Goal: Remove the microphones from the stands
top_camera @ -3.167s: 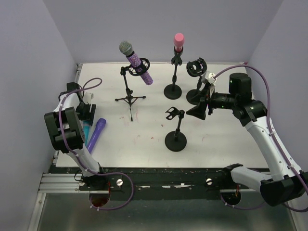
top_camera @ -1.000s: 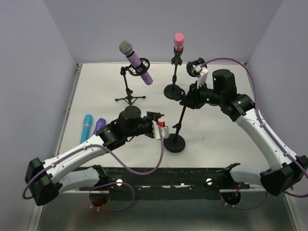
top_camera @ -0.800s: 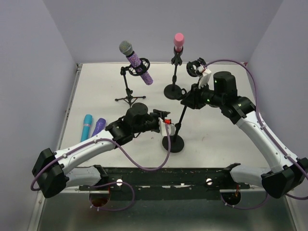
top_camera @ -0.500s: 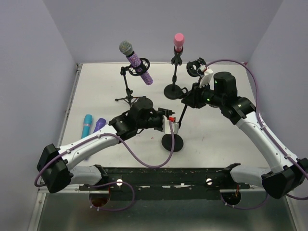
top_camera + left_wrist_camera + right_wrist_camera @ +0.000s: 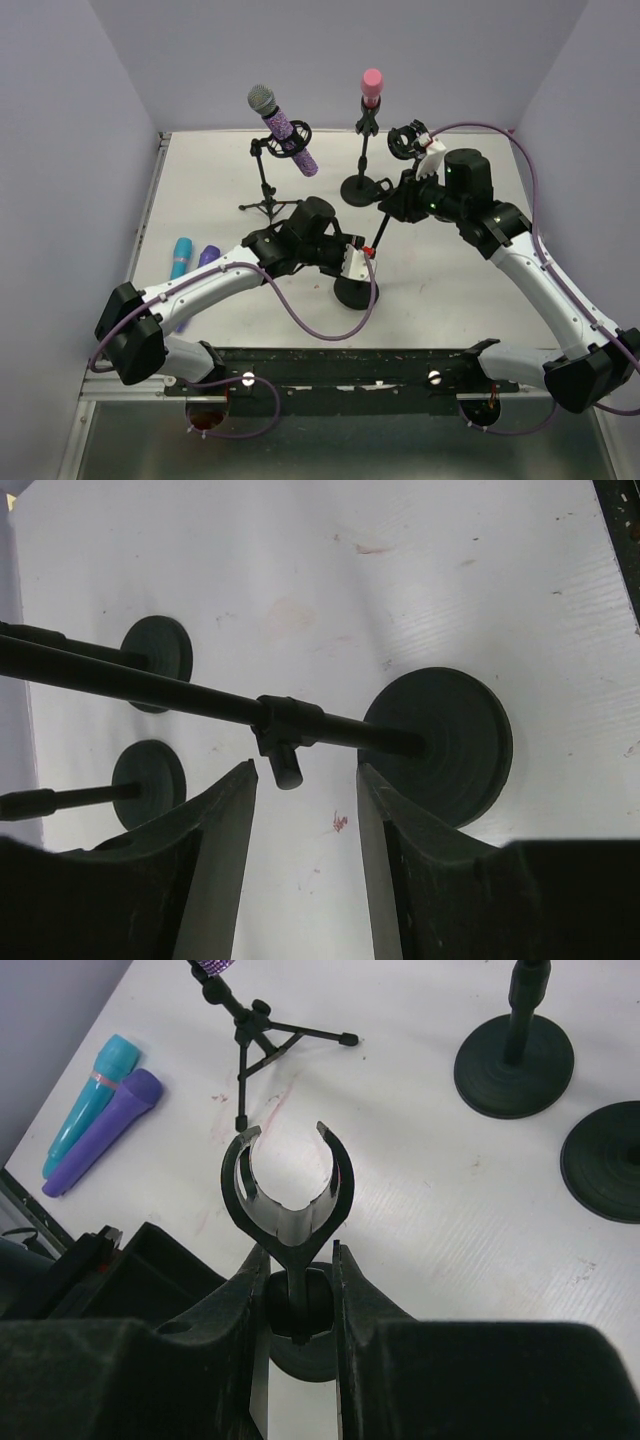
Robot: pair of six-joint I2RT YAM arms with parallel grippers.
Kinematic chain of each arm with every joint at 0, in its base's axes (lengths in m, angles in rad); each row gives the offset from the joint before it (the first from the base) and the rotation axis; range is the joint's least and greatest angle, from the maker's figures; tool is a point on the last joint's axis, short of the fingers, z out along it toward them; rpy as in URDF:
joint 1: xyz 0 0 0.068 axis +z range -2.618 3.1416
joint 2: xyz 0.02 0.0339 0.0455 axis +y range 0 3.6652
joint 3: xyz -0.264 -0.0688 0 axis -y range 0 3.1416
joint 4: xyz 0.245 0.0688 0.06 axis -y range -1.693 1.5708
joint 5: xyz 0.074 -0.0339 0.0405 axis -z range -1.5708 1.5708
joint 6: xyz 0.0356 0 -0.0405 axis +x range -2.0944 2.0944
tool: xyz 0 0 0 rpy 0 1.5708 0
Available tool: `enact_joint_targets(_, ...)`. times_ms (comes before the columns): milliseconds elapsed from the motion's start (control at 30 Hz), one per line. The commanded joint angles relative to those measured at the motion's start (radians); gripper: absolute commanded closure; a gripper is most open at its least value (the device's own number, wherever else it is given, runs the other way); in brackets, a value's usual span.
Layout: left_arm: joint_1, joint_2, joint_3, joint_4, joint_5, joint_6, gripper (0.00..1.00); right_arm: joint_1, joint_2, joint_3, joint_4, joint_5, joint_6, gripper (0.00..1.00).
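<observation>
Working over the white desk (image 5: 200, 190), I have both arms at the front stand (image 5: 372, 245), which leans on its round base with its clip empty. My right fingers (image 5: 392, 207) pinch its pole just under the clip. My left fingers (image 5: 356, 262) are spread partway up the pole, one either side of its small knob. The sparkly purple microphone (image 5: 285, 128) sits tilted in the tripod stand (image 5: 268, 195) at rear left. The pink microphone (image 5: 371, 87) stands upright in the rear stand (image 5: 360, 185). Both are well apart from my fingers. A teal microphone (image 5: 179, 262) and a plain purple microphone (image 5: 205, 260) lie side by side near the desk's left edge.
</observation>
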Motion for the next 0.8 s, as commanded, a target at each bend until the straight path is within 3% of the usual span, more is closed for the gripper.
enact_joint_targets(0, 0.0, 0.034, 0.001, 0.045, -0.04, -0.017, 0.51, 0.003, -0.011, 0.007, 0.075, -0.009, 0.035, 0.99)
enact_joint_targets(233, 0.0, 0.054, -0.02, 0.14, -0.129, -0.039, 0.6, 0.003, -0.008, 0.007, 0.083, -0.012, 0.034, 0.99)
enact_joint_targets(433, 0.0, 0.101, -0.006, 0.159, -0.152, -0.051, 0.63, 0.003, -0.007, 0.001, 0.083, -0.022, 0.034, 0.99)
enact_joint_targets(533, 0.0, 0.115, -0.002, 0.159, -0.157, -0.062, 0.76, 0.003, -0.01, 0.001, 0.084, -0.023, 0.032, 0.99)
enact_joint_targets(633, 0.003, 0.104, 0.013, 0.154, -0.133, -0.123, 0.99, 0.003, -0.017, -0.005, 0.083, -0.02, 0.014, 0.99)
enact_joint_targets(767, 0.041, 0.094, 0.069, 0.133, -0.053, -0.348, 1.0, 0.003, -0.052, -0.008, 0.083, -0.006, -0.072, 0.99)
